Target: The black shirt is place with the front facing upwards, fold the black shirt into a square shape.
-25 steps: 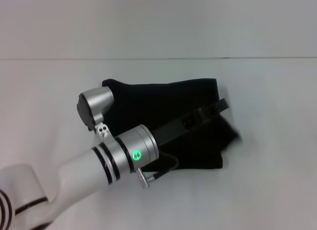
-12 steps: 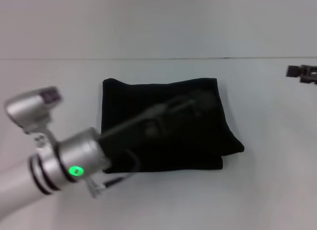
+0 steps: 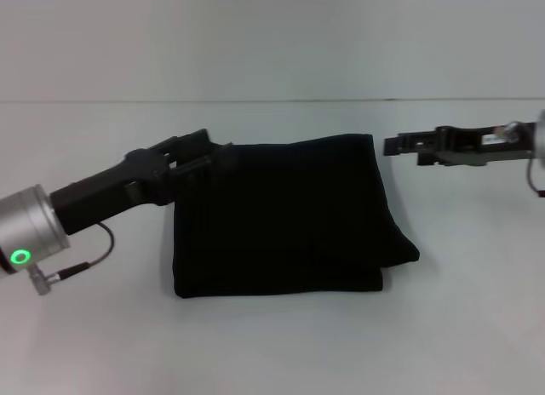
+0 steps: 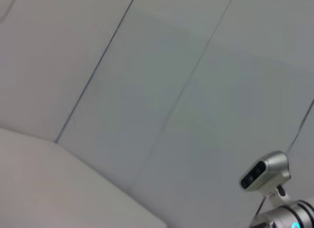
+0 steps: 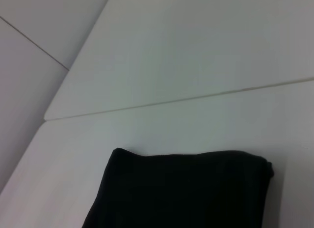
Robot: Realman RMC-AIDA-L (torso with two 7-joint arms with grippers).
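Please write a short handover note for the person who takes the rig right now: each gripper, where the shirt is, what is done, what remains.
Left gripper: at the far left corner of the black shirt; it is open and clear of the cloth.
Right gripper: above the table just beyond the shirt's far right corner, apart from the cloth.
Shirt: lies folded on the white table, a compact, nearly square block; no lettering or label shows.
Done: the folds appear complete.
Left: the near right corner bulges outward; probably tidy that edge, then pull both arms away.
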